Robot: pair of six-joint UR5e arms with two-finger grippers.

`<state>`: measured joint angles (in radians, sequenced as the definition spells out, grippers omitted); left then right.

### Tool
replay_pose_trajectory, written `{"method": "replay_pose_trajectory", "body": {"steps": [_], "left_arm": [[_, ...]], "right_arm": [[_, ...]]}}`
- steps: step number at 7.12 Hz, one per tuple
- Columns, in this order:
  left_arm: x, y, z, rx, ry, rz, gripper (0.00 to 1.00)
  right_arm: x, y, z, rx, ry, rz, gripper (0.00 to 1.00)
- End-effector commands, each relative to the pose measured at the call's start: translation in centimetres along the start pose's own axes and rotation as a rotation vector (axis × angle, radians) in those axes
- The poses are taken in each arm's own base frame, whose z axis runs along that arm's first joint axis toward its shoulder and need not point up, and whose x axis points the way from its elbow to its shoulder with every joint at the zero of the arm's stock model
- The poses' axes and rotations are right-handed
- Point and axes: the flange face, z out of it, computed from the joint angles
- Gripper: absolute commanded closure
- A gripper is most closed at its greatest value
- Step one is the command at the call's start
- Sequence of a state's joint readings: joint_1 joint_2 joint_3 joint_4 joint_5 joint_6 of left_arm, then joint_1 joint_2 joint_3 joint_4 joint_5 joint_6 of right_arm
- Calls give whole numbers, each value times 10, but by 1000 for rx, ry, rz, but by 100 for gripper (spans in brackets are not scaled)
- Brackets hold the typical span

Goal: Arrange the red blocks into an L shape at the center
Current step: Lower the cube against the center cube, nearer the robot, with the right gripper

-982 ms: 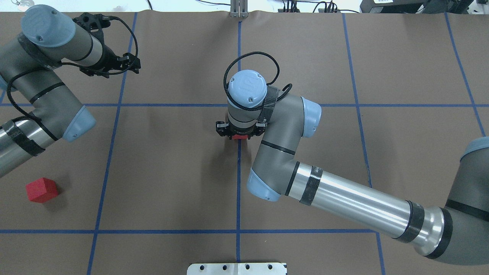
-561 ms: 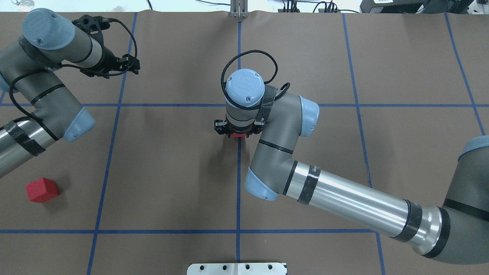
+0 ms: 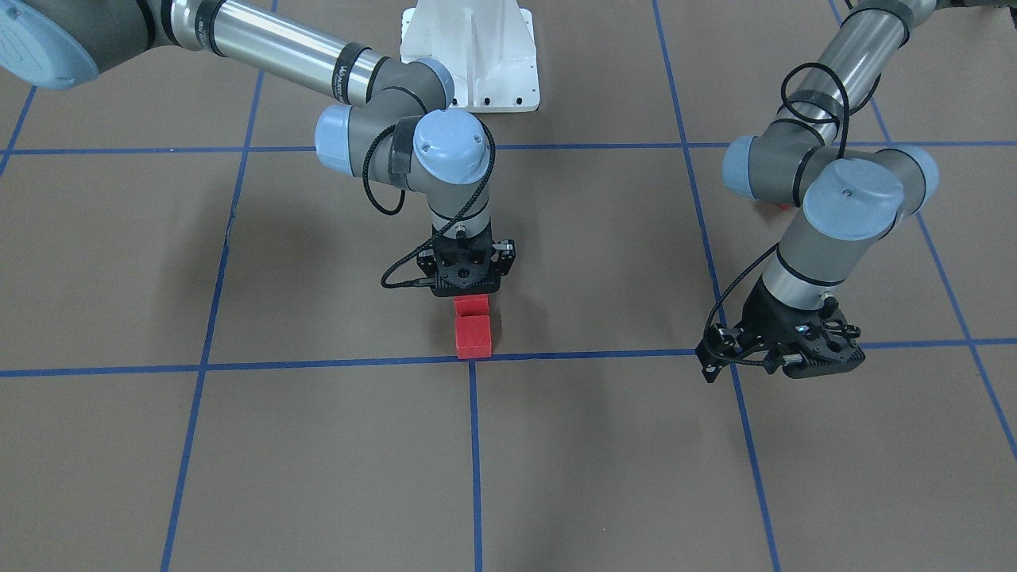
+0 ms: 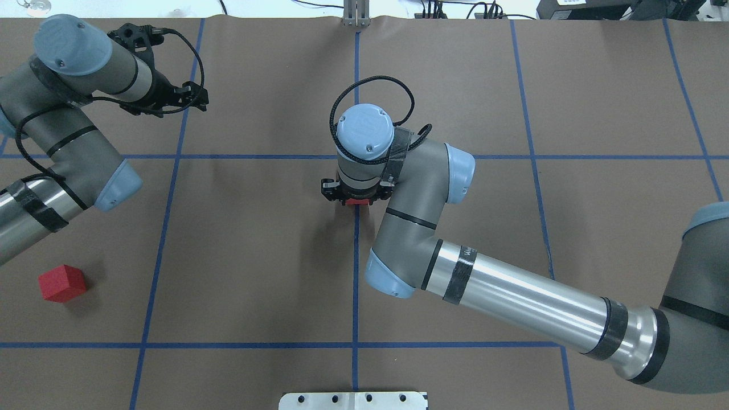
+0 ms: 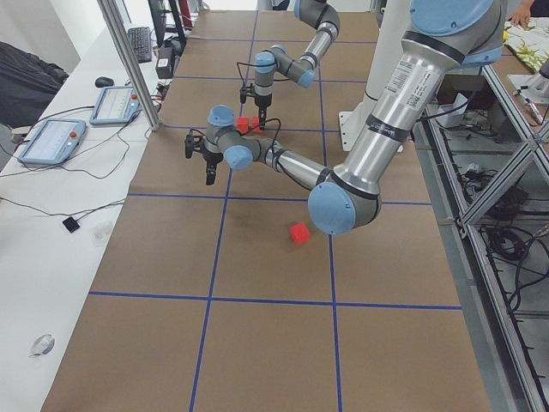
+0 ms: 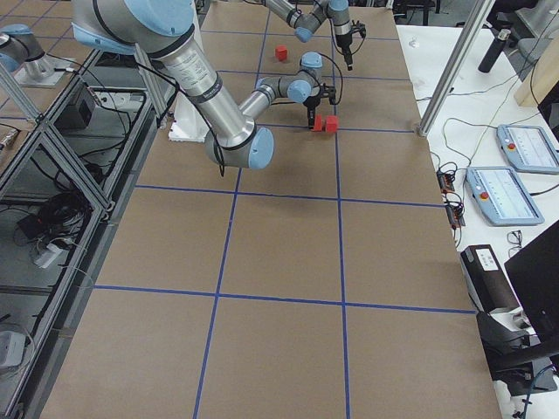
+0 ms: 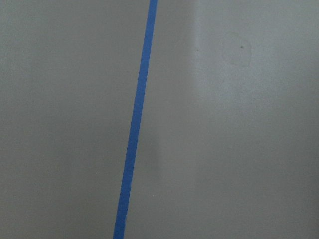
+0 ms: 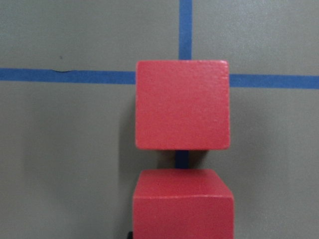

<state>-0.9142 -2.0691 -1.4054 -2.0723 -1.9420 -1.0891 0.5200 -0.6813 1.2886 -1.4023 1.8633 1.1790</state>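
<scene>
One red block [image 3: 474, 338] sits on the brown surface against the center [image 3: 473, 361] tape crossing; it also shows in the right wrist view [image 8: 183, 104]. My right gripper [image 3: 470, 300] points straight down and is shut on a second red block [image 8: 183, 204], just on the robot's side of the first, with a narrow gap. In the overhead view this gripper [image 4: 357, 200] shows only a sliver of red. The third red block [image 4: 62, 283] lies alone near the robot's left. My left gripper [image 4: 171, 97] hangs open and empty over a blue tape line, far from all blocks.
The right arm's forearm [image 4: 512, 296] slants across the near right of the surface. The left arm's elbow [image 4: 85, 165] stands over the left side, near the third block. The white base plate [image 4: 353, 400] is at the robot's edge. A metal post [image 5: 129, 60] and tablets stand at the far edge.
My right gripper has moved a little away from the robot with its red block, closer to the block at the center. The left arm shifted only slightly.
</scene>
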Motion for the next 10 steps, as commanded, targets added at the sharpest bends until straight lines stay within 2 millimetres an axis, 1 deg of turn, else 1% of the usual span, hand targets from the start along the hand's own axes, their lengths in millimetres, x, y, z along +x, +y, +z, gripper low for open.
{"method": "replay_pose_trajectory", "body": {"steps": [1, 7, 8, 10], "left_arm": [[-1, 0, 1, -1, -1, -1, 1], [0, 0, 1, 0, 0, 2, 1], [0, 0, 1, -1, -1, 1, 1], [0, 0, 1, 0, 0, 2, 1]], "right_arm": [[1, -2, 0, 15, 6, -4, 100], [-4, -5, -5, 34, 2, -9, 100], [-3, -5, -4, 35, 4, -9, 95], [-1, -8, -6, 39, 5, -5, 91]]}}
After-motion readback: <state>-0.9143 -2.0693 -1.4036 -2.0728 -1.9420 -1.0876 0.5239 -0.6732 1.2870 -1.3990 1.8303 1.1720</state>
